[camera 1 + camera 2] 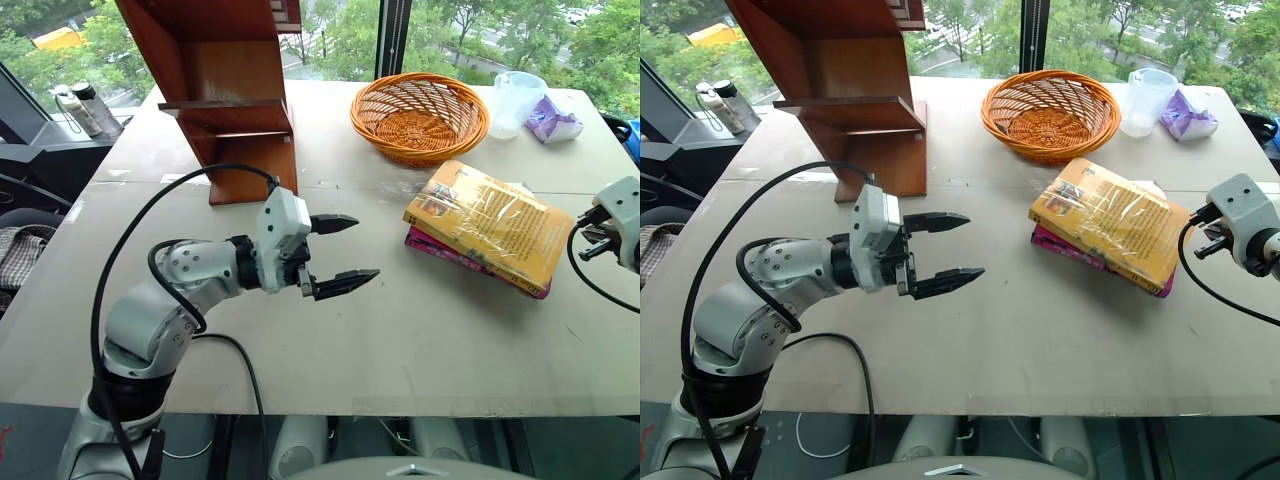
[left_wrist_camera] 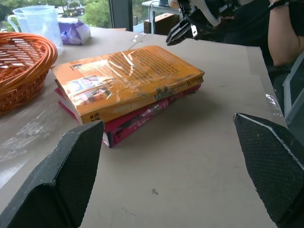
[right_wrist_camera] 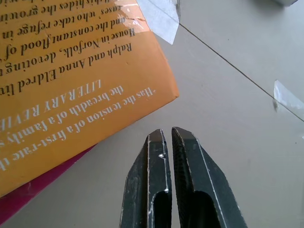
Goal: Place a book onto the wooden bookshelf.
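Half of pink book point(image 1: 428, 247) hidden under book point(image 1: 490, 222) (wrapped).

Left hand point(image 1: 343, 254) fingers spread wide; right hand point(image 3: 166, 134) fingers pressed together.

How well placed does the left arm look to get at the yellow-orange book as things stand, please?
Probably well placed. The left gripper is open and faces the book across bare table. The book lies on a pink book.
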Controlling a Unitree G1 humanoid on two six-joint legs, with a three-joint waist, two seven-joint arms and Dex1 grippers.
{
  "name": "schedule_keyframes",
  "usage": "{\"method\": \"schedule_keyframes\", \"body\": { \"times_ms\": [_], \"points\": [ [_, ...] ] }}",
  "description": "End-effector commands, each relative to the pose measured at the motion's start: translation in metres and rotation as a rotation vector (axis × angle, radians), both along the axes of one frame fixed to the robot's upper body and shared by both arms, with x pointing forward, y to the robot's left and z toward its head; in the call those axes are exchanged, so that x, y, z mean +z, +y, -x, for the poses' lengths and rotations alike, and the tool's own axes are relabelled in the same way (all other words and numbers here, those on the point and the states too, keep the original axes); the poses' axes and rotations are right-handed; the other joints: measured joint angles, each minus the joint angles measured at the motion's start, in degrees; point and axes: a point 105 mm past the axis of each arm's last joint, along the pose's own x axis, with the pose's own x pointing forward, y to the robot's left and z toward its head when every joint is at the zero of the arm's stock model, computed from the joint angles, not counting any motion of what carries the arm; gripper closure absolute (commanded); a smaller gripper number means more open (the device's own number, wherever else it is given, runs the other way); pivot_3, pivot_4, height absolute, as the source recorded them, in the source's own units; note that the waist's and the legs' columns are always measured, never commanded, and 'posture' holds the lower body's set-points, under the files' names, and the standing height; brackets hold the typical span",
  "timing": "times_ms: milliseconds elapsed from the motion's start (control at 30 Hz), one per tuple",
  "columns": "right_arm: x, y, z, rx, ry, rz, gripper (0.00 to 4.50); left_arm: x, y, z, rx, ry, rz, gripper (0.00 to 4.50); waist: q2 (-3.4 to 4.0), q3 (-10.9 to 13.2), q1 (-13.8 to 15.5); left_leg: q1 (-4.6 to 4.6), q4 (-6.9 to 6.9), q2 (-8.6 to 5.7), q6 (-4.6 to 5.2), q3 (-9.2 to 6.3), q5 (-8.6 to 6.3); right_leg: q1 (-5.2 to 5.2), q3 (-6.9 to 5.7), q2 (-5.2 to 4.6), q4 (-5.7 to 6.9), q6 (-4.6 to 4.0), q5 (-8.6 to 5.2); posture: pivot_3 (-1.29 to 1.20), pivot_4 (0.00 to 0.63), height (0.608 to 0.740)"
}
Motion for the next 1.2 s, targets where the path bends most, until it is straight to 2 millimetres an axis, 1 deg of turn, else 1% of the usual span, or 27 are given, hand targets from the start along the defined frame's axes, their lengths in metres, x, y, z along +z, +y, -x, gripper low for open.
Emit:
{"method": "schedule_keyframes", "body": {
  "times_ms": [33, 100, 200, 233, 300, 367, 500, 633, 700, 767, 800, 833, 867, 900, 967, 1000, 1033, 1100, 1167, 1200],
  "points": [
    [-0.008, 0.002, -0.008, 0.025, 0.039, 0.025, 4.43, 0.008, -0.004, 0.007, -0.017, -0.045, 0.022, 0.0, 0.0, 0.0, 0.1, 0.0, 0.0, 0.0, 0.0, 0.0, 0.0, 0.0, 0.0, 0.0, 0.0, 0.0, 0.0, 0.0, 0.15, 0.733],
    [-0.013, 0.007, -0.011, 0.053, 0.062, 0.024, 4.43, 0.008, -0.003, 0.007, -0.011, -0.045, 0.022, 0.0, 0.0, 0.0, 0.2, -0.02, 0.0, 0.0, 0.0, -0.01, 0.0, 0.0, -0.02, 0.0, 0.0, 0.01, 0.01, 0.0, 0.15, 0.733],
    [-0.022, 0.03, -0.011, 0.181, 0.089, -0.001, 4.43, 0.008, -0.001, 0.008, 0.004, -0.046, 0.02, 0.0, 0.0, 0.0, 0.1, -0.04, 0.0, -0.01, -0.01, 0.0, 0.0, -0.01, -0.02, -0.01, -0.01, 0.2, 0.13, 0.0, 0.15, 0.733],
    [-0.022, 0.039, -0.011, 0.232, 0.081, -0.026, 4.43, 0.008, 0.0, 0.008, 0.009, -0.045, 0.022, 0.0, 0.0, 0.0, 0.0, -0.04, 0.0, 0.0, -0.01, -0.01, 0.0, -0.01, -0.01, -0.01, -0.01, 0.21, 0.13, 0.0, 0.15, 0.733],
    [-0.021, 0.05, -0.007, 0.295, 0.079, -0.052, 4.43, 0.007, 0.001, 0.009, 0.017, -0.041, 0.022, 0.0, 0.0, 0.0, -0.3, -0.02, 0.0, 0.01, -0.01, 0.01, 0.0, -0.01, 0.01, 0.01, -0.01, 0.22, 0.13, 0.0, 0.15, 0.733],
    [-0.019, 0.066, -0.002, 0.376, 0.061, -0.113, 4.43, 0.006, 0.002, 0.01, 0.023, -0.034, 0.02, 0.0, 0.0, 0.0, -0.4, 0.0, -0.01, 0.05, -0.02, -0.02, 0.01, -0.01, -0.01, 0.05, 0.0, 0.22, 0.13, 0.0, 0.15, 0.733],
    [-0.021, 0.082, 0.013, 0.441, 0.095, -0.147, 4.43, 0.004, 0.005, 0.011, 0.039, -0.027, 0.022, 0.0, 0.02, 0.0, -0.1, 0.02, 0.0, 0.08, -0.04, -0.03, 0.02, -0.01, -0.02, 0.07, 0.05, 0.22, 0.13, 0.0, 0.15, 0.733],
    [-0.023, 0.103, 0.033, 0.507, 0.128, -0.2, 4.43, 0.003, 0.007, 0.011, 0.053, -0.024, 0.024, 0.0, 0.02, 0.0, 0.1, 0.0, 0.03, 0.06, -0.04, -0.03, 0.02, -0.01, -0.03, 0.03, 0.05, 0.22, 0.13, 0.0, 0.15, 0.733],
    [-0.023, 0.107, 0.045, 0.523, 0.148, -0.211, 4.43, 0.003, 0.008, 0.01, 0.061, -0.022, 0.021, 0.0, 0.02, 0.0, 0.2, 0.0, 0.03, 0.07, -0.05, -0.04, 0.02, 0.0, -0.04, 0.03, 0.05, 0.22, 0.13, 0.0, 0.15, 0.733],
    [-0.019, 0.104, 0.059, 0.529, 0.178, -0.211, 4.43, 0.002, 0.012, 0.009, 0.079, -0.017, 0.022, 0.0, 0.02, 0.0, 0.3, -0.02, 0.03, 0.07, -0.05, -0.04, 0.02, -0.01, -0.04, 0.03, 0.05, 0.21, 0.13, 0.0, 0.15, 0.733],
    [-0.014, 0.103, 0.067, 0.548, 0.196, -0.222, 4.43, 0.002, 0.014, 0.009, 0.087, -0.016, 0.02, 0.0, 0.02, 0.0, 0.3, -0.03, 0.03, 0.07, -0.05, -0.06, 0.02, 0.0, -0.07, 0.01, 0.05, 0.21, 0.13, 0.0, 0.15, 0.733],
    [-0.006, 0.103, 0.075, 0.577, 0.21, -0.246, 4.43, 0.001, 0.015, 0.009, 0.091, -0.015, 0.017, 0.0, 0.02, 0.0, 0.3, -0.04, 0.03, 0.06, -0.05, -0.05, 0.02, 0.0, -0.07, -0.01, 0.05, 0.21, 0.13, 0.0, 0.15, 0.733],
    [0.007, 0.104, 0.08, 0.603, 0.207, -0.285, 4.43, 0.001, 0.017, 0.008, 0.096, -0.012, 0.017, 0.0, 0.02, 0.0, 0.3, -0.04, 0.03, 0.03, -0.04, -0.06, 0.02, 0.0, -0.07, -0.04, 0.04, 0.21, 0.13, 0.0, 0.15, 0.733],
    [0.021, 0.104, 0.08, 0.619, 0.183, -0.317, 4.43, 0.0, 0.019, 0.008, 0.102, -0.007, 0.021, 0.0, 0.01, 0.0, 0.2, -0.02, 0.03, 0.03, -0.04, -0.04, 0.02, 0.01, -0.06, -0.05, 0.04, 0.21, 0.13, 0.0, 0.15, 0.733],
    [0.047, 0.099, 0.068, 0.621, 0.105, -0.311, 4.43, -0.003, 0.021, 0.008, 0.104, 0.0, 0.014, 0.0, 0.02, 0.0, -0.5, 0.04, 0.09, 0.05, -0.03, 0.0, 0.01, 0.03, -0.02, -0.04, 0.04, 0.03, 0.02, 0.0, 0.15, 0.733],
    [0.057, 0.095, 0.056, 0.601, 0.055, -0.282, 4.43, -0.003, 0.021, 0.008, 0.105, 0.0, 0.012, 0.0, 0.02, 0.0, -0.6, 0.14, 0.1, 0.08, -0.03, 0.04, 0.01, 0.07, 0.01, -0.02, 0.04, 0.07, 0.01, 0.0, 0.15, 0.733],
    [0.063, 0.092, 0.048, 0.586, 0.026, -0.261, 4.43, -0.004, 0.022, 0.008, 0.105, -0.001, 0.01, 0.0, -0.02, 0.0, -0.8, 0.15, 0.1, 0.08, -0.03, 0.01, 0.01, 0.07, -0.01, -0.01, 0.04, 0.08, 0.0, 0.0, 0.15, 0.733],
    [0.07, 0.085, 0.019, 0.512, -0.03, -0.202, 4.43, -0.003, 0.022, 0.007, 0.115, -0.005, 0.015, 0.0, -0.04, 0.0, -0.9, 0.28, 0.1, 0.11, -0.04, -0.06, 0.0, 0.2, -0.09, 0.01, 0.04, 0.05, 0.0, 0.0, 0.15, 0.733],
    [0.069, 0.078, -0.01, 0.451, -0.057, -0.123, 4.43, -0.002, 0.022, 0.007, 0.122, -0.007, 0.022, 0.0, -0.03, 0.0, -1.4, 0.39, 0.09, 0.12, -0.05, -0.03, 0.0, 0.26, -0.07, -0.02, 0.04, 0.02, 0.0, 0.0, 0.15, 0.733],
    [0.065, 0.077, -0.023, 0.439, -0.054, -0.087, 4.43, -0.002, 0.022, 0.007, 0.124, -0.008, 0.024, 0.0, -0.03, 0.0, -1.4, 0.4, 0.09, 0.11, -0.05, 0.01, 0.0, 0.26, -0.02, -0.04, 0.04, 0.02, 0.01, 0.0, 0.15, 0.733]
  ]
}}
